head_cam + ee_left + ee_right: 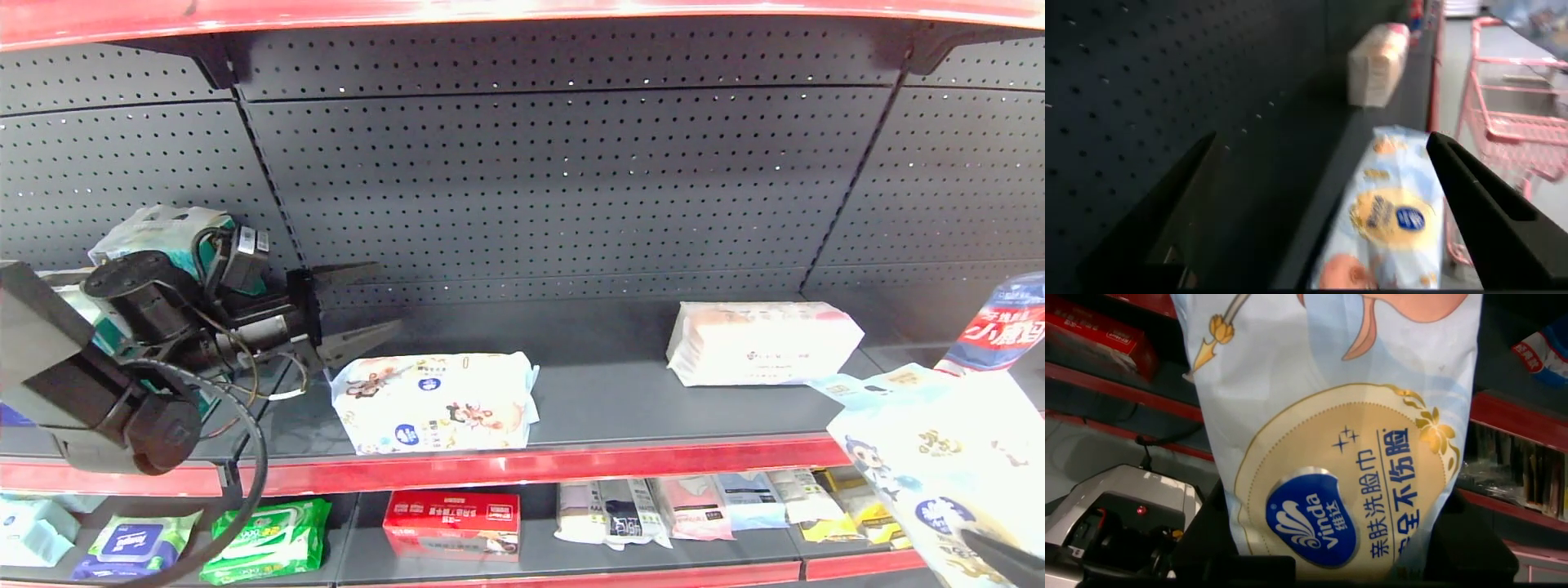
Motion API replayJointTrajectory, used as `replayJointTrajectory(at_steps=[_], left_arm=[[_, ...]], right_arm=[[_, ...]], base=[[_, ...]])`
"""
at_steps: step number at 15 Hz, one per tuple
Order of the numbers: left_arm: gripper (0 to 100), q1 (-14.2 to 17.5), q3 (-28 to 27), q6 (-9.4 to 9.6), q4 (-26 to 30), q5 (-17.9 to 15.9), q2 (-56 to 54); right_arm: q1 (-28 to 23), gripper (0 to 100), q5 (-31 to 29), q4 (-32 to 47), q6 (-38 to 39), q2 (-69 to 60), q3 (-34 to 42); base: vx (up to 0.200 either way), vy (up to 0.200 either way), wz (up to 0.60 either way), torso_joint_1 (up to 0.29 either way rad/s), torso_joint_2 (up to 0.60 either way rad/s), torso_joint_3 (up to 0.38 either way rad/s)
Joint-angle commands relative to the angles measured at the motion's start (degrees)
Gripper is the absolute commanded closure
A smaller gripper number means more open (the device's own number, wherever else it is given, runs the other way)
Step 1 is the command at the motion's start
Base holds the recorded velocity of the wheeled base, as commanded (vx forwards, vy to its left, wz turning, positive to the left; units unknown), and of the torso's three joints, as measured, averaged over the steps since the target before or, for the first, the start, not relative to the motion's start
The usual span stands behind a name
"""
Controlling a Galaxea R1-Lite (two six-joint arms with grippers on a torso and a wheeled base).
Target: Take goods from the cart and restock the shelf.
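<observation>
on a dark store shelf (620,384) backed by pegboard (555,180), a white pack (433,402) lies flat near the red front edge. the left gripper (384,296), jaws spread wide, hovers just beside its end. the right gripper (1323,555) clamps a second pack (939,457), low at the shelf's right.

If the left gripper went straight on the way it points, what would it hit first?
Probably the cartoon-printed tissue pack lying just ahead of the open left gripper; one finger looks lined up with it, though depth is unclear.
</observation>
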Motion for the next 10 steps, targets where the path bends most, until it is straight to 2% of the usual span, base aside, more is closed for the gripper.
replayJointTrajectory(at_steps=[1, 4, 5, 6, 7, 10], left_arm=[[0, -1.21, 0.38, -0.30, -0.06, 2.41, -3.65], [0, -0.94, 0.56, -0.47, 0.21, 5.67, -7.52], [0, -0.94, 0.29, -0.47, 2.84, 9.18, -8.83], [0, -0.94, 0.20, -0.47, 3.11, 10.32, -8.92], [0, -1.38, 0.64, -0.47, 3.37, 16.30, -9.10], [0, -2.35, 2.49, -0.12, 4.25, 25.27, -11.03]], right_arm=[[0.00, 100, 0.02, -0.05, -0.03, 0.69, -0.52], [0.00, 100, 0.11, -0.58, 0.06, 1.48, -1.49], [0.00, 100, 0.11, -0.84, 0.15, 1.92, -2.19], [0.00, 100, 0.11, -0.93, 0.15, 2.01, -2.19], [0.00, 100, 0.11, -0.93, 0.24, 1.92, -2.37], [0.09, 100, 0.20, -1.02, 0.06, 3.41, -4.30]], base=[[0.000, 0.000, 0.00, 0.000, 0.00, 0.000], [0.000, 0.000, 0.00, 0.000, 0.00, 0.000], [0.000, 0.000, 0.00, 0.000, 0.00, 0.000], [0.000, 0.000, 0.00, 0.000, 0.00, 0.000], [0.000, 0.000, 0.00, 0.000, 0.00, 0.000], [0.000, 0.000, 0.00, 0.000, 0.00, 0.000]])
